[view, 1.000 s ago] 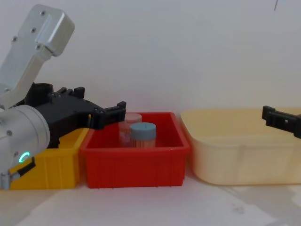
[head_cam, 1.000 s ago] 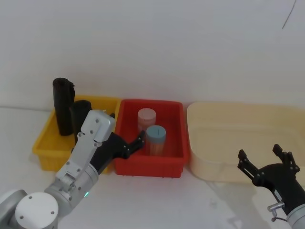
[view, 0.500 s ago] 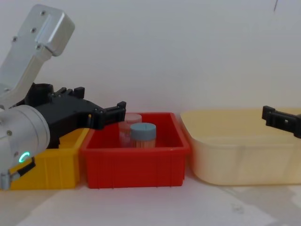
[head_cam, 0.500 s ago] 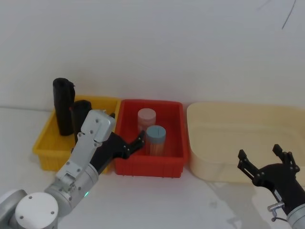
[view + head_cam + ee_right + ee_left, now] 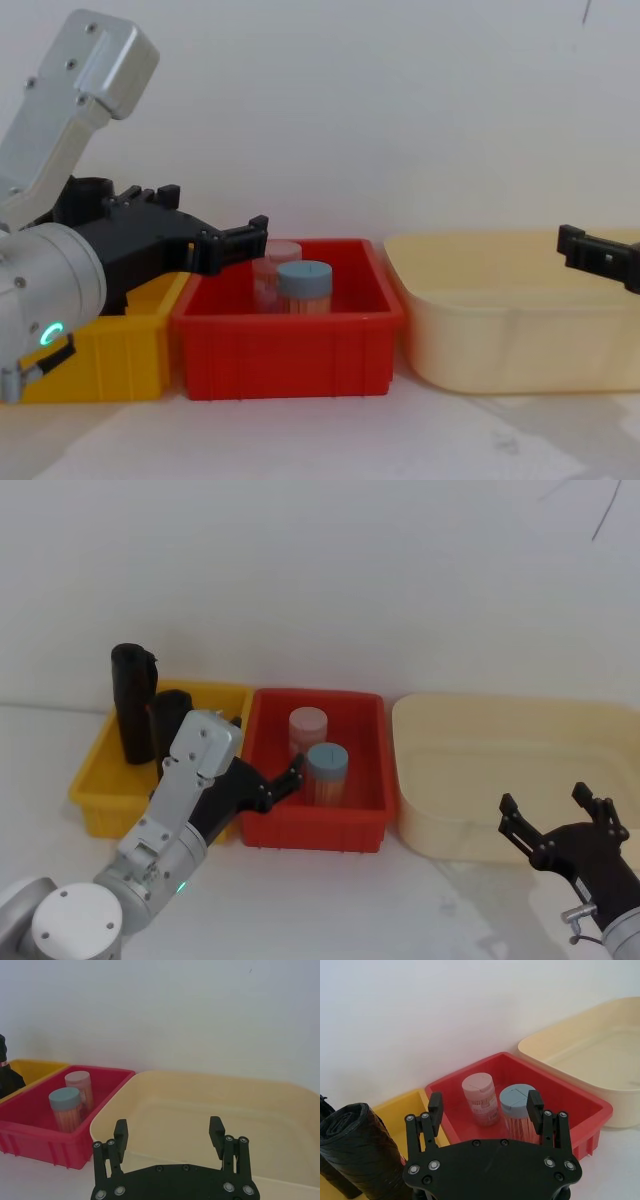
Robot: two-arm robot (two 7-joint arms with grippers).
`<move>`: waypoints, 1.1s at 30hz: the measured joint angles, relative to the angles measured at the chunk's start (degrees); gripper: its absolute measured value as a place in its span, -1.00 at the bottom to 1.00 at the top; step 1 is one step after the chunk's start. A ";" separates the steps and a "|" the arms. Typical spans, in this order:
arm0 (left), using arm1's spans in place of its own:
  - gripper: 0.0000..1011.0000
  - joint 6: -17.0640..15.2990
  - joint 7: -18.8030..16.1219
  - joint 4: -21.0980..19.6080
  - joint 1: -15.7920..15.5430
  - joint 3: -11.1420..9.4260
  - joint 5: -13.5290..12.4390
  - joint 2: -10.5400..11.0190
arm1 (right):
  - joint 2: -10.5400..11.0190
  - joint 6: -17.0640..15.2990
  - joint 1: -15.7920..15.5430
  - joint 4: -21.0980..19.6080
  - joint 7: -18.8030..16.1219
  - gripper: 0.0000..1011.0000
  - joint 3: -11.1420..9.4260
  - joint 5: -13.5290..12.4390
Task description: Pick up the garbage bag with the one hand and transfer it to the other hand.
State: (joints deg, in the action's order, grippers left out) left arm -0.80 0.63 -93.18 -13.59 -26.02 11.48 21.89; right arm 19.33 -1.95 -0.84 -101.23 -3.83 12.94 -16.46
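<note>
Your garbage bag [image 5: 131, 705] stands upright, long axis vertical, back left in the yellow bin [image 5: 92, 790], one shorter black roll [image 5: 170, 720] beside it. Red bin [image 5: 310, 830] holds two jars: pink-lidded jar [image 5: 308, 728], blue-lidded jar [image 5: 326, 770]. Both claws gape empty: left gripper [image 5: 485, 1105] over the yellow-red seam, right gripper [image 5: 545, 802] by the cream tub [image 5: 430, 830].

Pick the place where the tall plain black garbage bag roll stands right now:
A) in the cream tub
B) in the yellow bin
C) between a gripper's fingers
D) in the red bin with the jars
B: the garbage bag stands upright at the far left corner of the yellow bin, beside a shorter black roll, and no gripper holds it.
</note>
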 joint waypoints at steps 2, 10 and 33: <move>0.98 0.00 0.00 0.00 0.00 0.00 0.00 0.00 | 0.00 0.00 0.00 0.00 0.00 0.98 0.00 0.00; 0.98 0.00 0.00 0.00 0.00 0.00 0.00 0.00 | 0.00 0.00 0.00 0.00 0.00 0.98 0.00 0.00; 0.98 0.00 0.00 0.00 0.00 0.00 0.00 0.00 | 0.00 0.00 0.00 0.00 0.00 0.98 0.00 0.00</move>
State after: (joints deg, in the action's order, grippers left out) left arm -0.80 0.63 -93.18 -13.59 -26.02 11.48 21.89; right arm 19.33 -1.95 -0.84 -101.23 -3.83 12.94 -16.46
